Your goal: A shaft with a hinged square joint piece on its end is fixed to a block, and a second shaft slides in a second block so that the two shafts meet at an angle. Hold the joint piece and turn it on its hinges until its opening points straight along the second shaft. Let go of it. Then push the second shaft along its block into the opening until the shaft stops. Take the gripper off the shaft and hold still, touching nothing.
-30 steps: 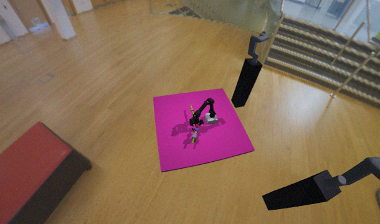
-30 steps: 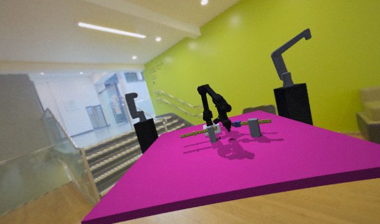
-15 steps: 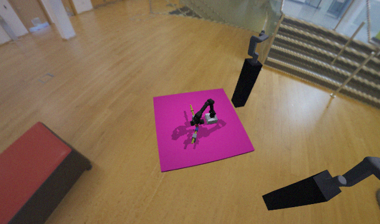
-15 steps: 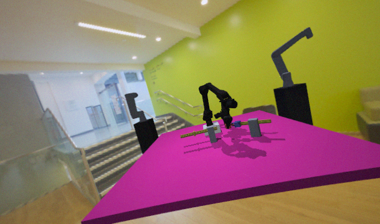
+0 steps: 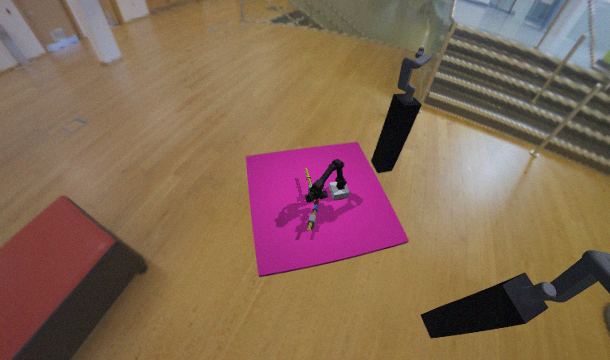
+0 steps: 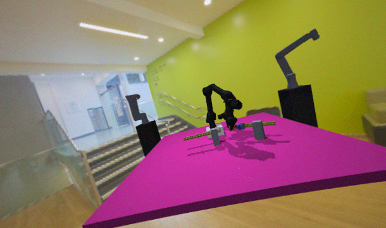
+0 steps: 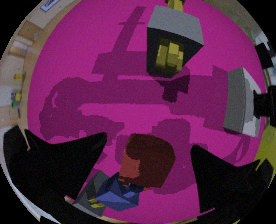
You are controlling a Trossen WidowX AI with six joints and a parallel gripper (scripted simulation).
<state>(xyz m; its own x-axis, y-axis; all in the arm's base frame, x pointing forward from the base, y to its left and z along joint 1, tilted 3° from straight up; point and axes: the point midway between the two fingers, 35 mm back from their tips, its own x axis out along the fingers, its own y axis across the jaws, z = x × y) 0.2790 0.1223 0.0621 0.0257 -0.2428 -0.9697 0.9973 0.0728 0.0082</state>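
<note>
My gripper point(image 7: 150, 144) point(image 6: 231, 124) point(image 5: 313, 196) is open and hangs just above the dark red square joint piece point(image 7: 151, 163) point(image 6: 233, 128), one finger on each side and nothing gripped. A blue hinge part point(image 7: 118, 193) point(image 6: 240, 126) joins the piece to the fixed yellow shaft point(image 6: 267, 124), which sits in a grey block point(image 6: 259, 130) point(image 5: 312, 218). The second yellow shaft point(image 6: 196, 136) point(image 5: 308, 176) point(image 7: 169, 56) runs through its own grey block point(image 6: 216, 137) point(image 7: 177, 24). Its end stands a gap short of the joint piece. How the opening faces is hard to tell.
Everything stands on a magenta mat point(image 5: 285, 240) point(image 6: 212, 177) point(image 7: 69, 50). The arm's pale base point(image 5: 339, 190) point(image 6: 218, 129) sits close behind the second shaft's block. Two dark grey jointed arms on black pedestals stand off the mat, and a red bench point(image 5: 40, 270) is far left.
</note>
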